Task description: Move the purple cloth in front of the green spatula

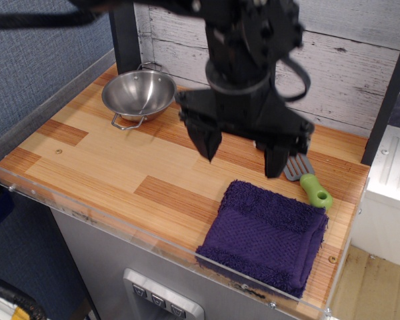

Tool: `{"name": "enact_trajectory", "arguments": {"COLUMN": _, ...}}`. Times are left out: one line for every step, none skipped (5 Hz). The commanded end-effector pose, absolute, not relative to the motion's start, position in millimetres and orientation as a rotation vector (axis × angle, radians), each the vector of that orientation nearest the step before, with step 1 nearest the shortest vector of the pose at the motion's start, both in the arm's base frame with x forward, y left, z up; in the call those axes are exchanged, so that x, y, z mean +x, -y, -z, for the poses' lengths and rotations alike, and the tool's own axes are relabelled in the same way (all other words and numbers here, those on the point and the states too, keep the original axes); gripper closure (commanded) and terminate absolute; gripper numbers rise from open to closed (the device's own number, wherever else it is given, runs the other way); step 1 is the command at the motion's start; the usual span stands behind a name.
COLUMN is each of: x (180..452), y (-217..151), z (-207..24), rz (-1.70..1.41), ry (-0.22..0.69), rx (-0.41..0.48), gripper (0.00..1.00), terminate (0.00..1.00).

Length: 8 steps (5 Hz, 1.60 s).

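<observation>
The purple cloth [267, 237] lies folded and flat at the front right corner of the wooden table, free of the gripper. The green spatula [309, 183] lies just behind it near the right edge, its lime handle pointing forward and its grey blade partly behind a finger. My gripper [243, 153] hangs open and empty above the table, behind the cloth's far edge. Its two black fingers [205, 139] point down and stand wide apart.
A steel bowl [139, 95] with wire handles stands at the back left. A clear acrylic rim [87, 213] runs along the table's front and right edges. A dark post [125, 37] rises behind the bowl. A white plank wall closes the back.
</observation>
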State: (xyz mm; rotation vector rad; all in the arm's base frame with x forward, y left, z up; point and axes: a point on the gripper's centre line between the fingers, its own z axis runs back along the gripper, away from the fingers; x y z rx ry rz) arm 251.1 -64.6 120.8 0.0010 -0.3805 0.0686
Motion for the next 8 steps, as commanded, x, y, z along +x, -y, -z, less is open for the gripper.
{"name": "enact_trajectory", "arguments": {"x": 248.3, "y": 56.6, "z": -143.4, "rz": -0.125, "ry": 0.42, "rx": 0.011, "gripper": 0.0, "terminate": 0.0}}
{"name": "enact_trajectory", "arguments": {"x": 248.3, "y": 56.6, "z": -143.4, "rz": -0.125, "ry": 0.42, "rx": 0.011, "gripper": 0.0, "terminate": 0.0}}
{"name": "enact_trajectory", "arguments": {"x": 248.3, "y": 56.6, "z": -143.4, "rz": -0.125, "ry": 0.42, "rx": 0.011, "gripper": 0.0, "terminate": 0.0}}
{"name": "enact_trajectory", "arguments": {"x": 248.3, "y": 56.6, "z": -143.4, "rz": -0.125, "ry": 0.42, "rx": 0.011, "gripper": 0.0, "terminate": 0.0}}
{"name": "enact_trajectory", "arguments": {"x": 248.3, "y": 56.6, "z": -143.4, "rz": -0.125, "ry": 0.42, "rx": 0.011, "gripper": 0.0, "terminate": 0.0}}
{"name": "enact_trajectory", "arguments": {"x": 248.3, "y": 56.6, "z": -143.4, "rz": -0.125, "ry": 0.42, "rx": 0.011, "gripper": 0.0, "terminate": 0.0}}
{"name": "enact_trajectory", "arguments": {"x": 248.3, "y": 56.6, "z": -143.4, "rz": -0.125, "ry": 0.42, "rx": 0.011, "gripper": 0.0, "terminate": 0.0}}
{"name": "enact_trajectory", "arguments": {"x": 248.3, "y": 56.6, "z": -143.4, "rz": -0.125, "ry": 0.42, "rx": 0.011, "gripper": 0.0, "terminate": 1.0}}
